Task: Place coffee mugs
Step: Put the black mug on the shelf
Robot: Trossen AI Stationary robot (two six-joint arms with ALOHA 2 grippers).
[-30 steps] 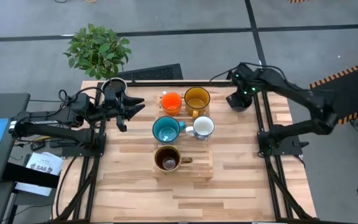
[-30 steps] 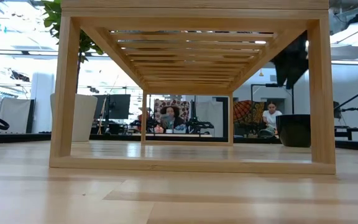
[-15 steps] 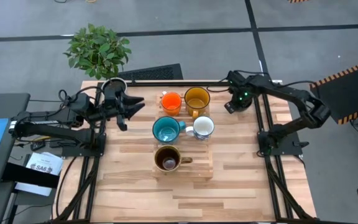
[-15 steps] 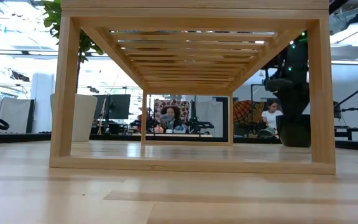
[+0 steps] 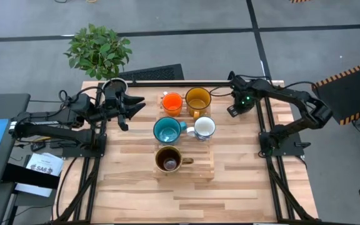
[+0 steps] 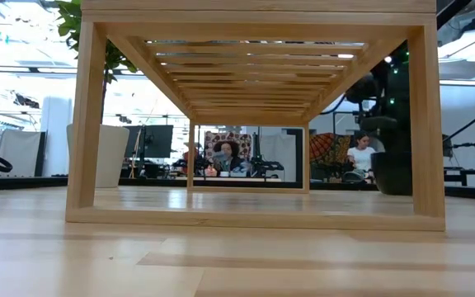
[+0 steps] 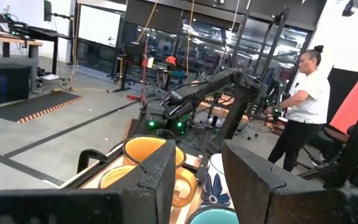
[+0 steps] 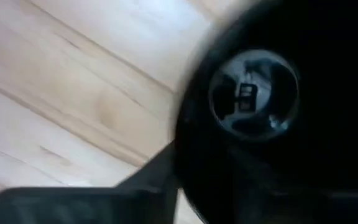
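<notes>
Waiting at the table's left edge, the left gripper holds its fingers apart and empty. Orange, amber, teal, white and brown mugs sit on the wooden rack. Only the right wrist view shows the black mug up close beneath the right gripper, whose finger state I cannot tell.

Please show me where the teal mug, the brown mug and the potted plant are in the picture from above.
teal mug (image 5: 165,130): high view, on its teal inside.
brown mug (image 5: 168,160): high view, on its dark inside.
potted plant (image 5: 99,49): high view, on the middle of its leaves.
</notes>
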